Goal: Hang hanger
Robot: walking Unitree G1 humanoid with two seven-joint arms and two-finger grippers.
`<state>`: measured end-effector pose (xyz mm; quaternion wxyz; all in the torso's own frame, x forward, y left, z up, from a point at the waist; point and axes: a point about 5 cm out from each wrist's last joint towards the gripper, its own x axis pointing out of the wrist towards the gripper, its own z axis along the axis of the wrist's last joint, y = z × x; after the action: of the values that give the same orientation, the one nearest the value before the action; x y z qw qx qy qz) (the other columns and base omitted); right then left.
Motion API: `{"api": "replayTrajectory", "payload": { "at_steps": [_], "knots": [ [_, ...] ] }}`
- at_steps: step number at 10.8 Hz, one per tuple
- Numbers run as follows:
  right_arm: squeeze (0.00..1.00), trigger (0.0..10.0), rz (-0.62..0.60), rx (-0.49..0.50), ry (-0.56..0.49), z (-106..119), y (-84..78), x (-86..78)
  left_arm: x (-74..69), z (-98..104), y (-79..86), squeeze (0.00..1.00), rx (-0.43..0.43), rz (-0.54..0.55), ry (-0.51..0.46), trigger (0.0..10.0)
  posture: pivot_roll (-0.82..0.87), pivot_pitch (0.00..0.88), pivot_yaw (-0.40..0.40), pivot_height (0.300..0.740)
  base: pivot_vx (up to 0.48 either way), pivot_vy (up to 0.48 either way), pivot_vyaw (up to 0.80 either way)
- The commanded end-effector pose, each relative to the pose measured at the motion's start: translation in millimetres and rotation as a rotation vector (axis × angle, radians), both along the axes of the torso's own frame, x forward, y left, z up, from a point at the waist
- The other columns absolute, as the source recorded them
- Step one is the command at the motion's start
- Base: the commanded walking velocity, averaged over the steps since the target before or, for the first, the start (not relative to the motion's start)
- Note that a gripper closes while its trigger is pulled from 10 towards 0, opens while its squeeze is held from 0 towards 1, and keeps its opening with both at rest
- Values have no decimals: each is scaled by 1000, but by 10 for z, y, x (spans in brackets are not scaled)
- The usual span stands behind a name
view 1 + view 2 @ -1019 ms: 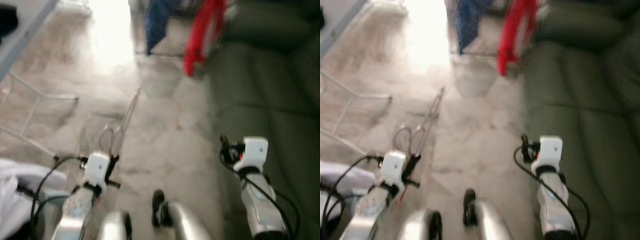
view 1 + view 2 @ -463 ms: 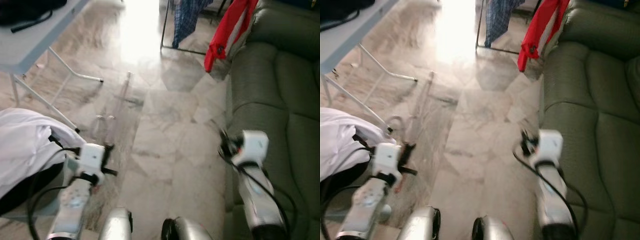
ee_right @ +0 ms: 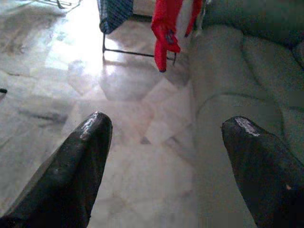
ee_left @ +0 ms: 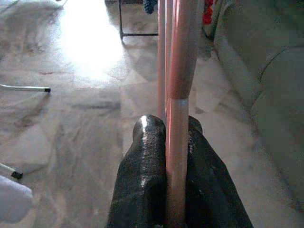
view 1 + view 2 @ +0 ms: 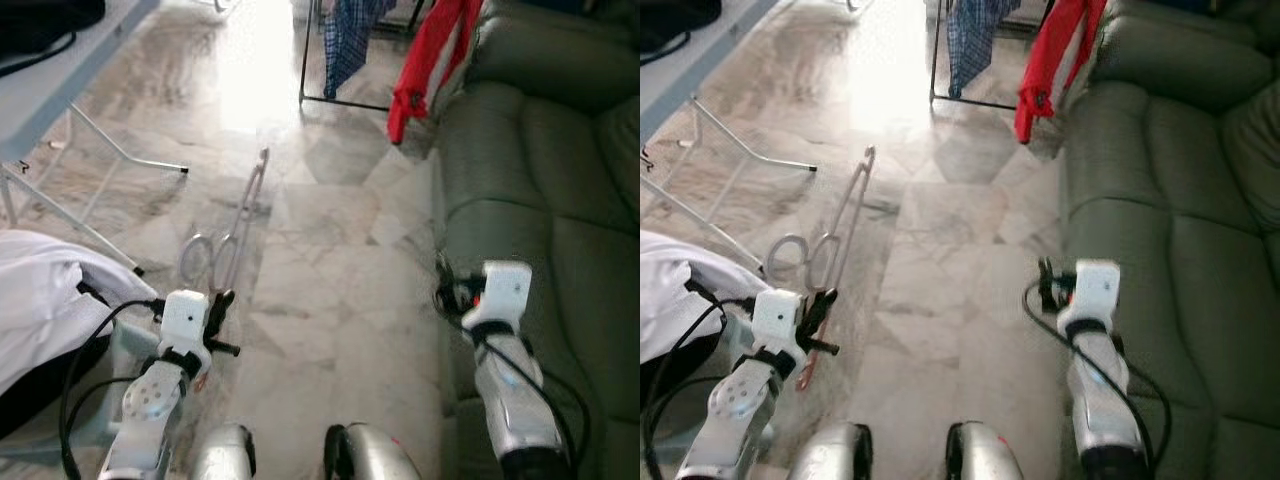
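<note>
Left gripper (image 4: 167,142) clamps the pale pink hanger (image 4: 178,71); right gripper (image 3: 168,137) spread.

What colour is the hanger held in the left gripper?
The hanger is pale pink; the left wrist view shows it best, clamped by the left gripper.

**Legible text: none**

I checked every view for lettering, labels, brands, numbers and signs. I can read nothing on my wrist housings, on the clothes at the top of the head views, or on the table at upper left. Small marks, if any, are too blurred to make out.
</note>
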<state>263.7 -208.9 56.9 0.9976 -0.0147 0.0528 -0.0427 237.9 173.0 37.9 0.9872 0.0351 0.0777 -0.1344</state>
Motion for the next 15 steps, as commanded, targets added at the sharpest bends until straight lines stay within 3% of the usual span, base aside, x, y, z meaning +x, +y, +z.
{"api": "replayTrajectory", "payload": {
  "at_steps": [1, 4, 6, 10, 13, 15],
  "knots": [
    [0, 10000, -11, 16, -17, 53, -5, 27, 4, -3, -17, 0, -6, -13, -2, 10000, 0, 154, -80, 740, 311, 0, 0],
    [0, 10000, -18, 11, -23, 45, -12, 23, 13, 7, 21, 0, 2, -17, -5, 10000, 5, 157, -69, 740, 347, 0, -694],
    [0, 10000, -20, 10, -20, 37, -3, 22, 28, 21, 35, 0, 6, -21, -8, 10000, 7, 157, -68, 740, 343, 0, 0],
    [0, 10000, -18, 9, -11, 13, 6, 35, 29, -18, 58, 0, 6, -5, 23, 10000, 18, 149, -69, 740, 285, 386, 0],
    [0, 10000, -19, 10, -8, 2, 9, 46, 35, -31, 82, 0, 18, -5, 26, 10000, 17, 146, -69, 740, 0, 434, 0],
    [0, 10000, -27, 3, -4, -13, -18, 27, 28, -35, 79, 0, 30, -8, 21, 10000, 17, 145, -64, 740, 0, 0, 0]
  ]
}}
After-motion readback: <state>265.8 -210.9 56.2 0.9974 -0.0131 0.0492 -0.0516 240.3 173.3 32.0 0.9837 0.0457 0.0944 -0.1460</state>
